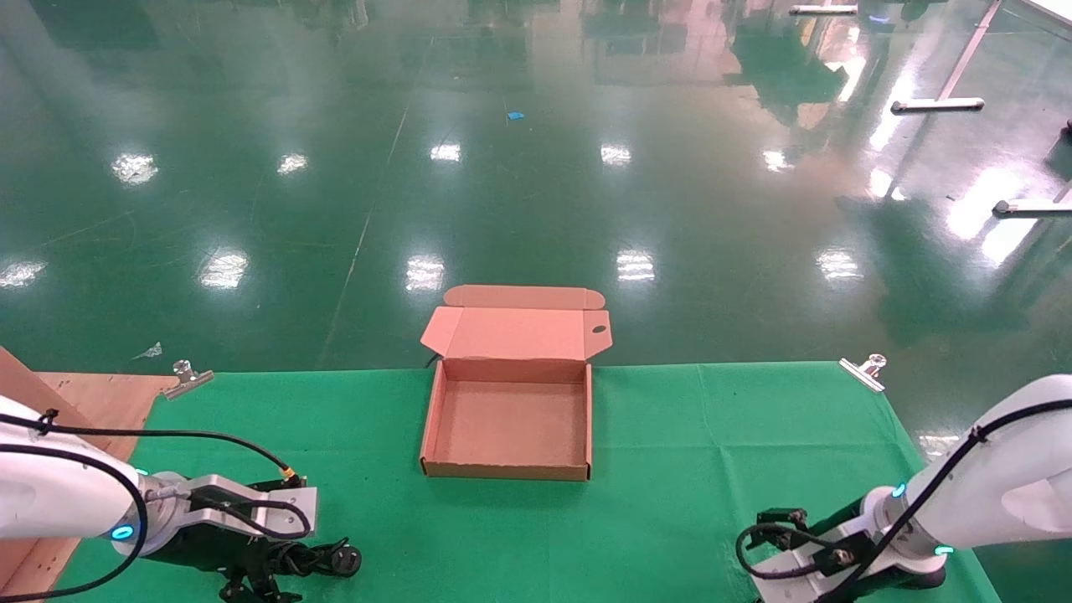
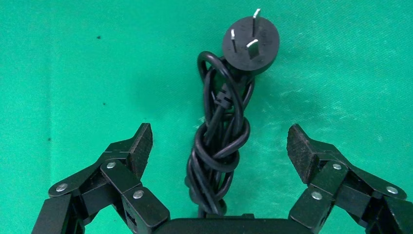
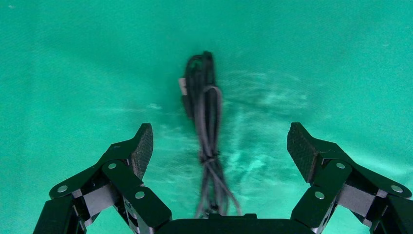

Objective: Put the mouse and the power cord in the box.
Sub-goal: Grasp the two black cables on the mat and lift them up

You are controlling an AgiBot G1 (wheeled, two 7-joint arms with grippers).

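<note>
Green cloth covers the surface, and the brown cardboard box sits open at its middle, against the far edge, flap lid folded back and the inside bare. Neither task item is in it yet.

The left end effector hangs low over the power cord at the near left of the surface, fingers spread wide with one pad on each side of the knotted bundle and touching nothing. The round three-pin plug lies beyond the fingertips, pins up. The step in hand looks like the grasp on this cord. To do it well, I would drop straight down so the pads straddle the thickest, knotted part of the bundle and close there rather than near the plug, so the loops stay gathered and nothing trails on the lift.

The right end effector is likewise wide and empty at the near right, poised over a thin bundled wire that is probably the mouse's lead. The mouse body itself cannot be made out in any view, so its grasp needs a clearer look first. Carry each item well over the box wall before release.
</note>
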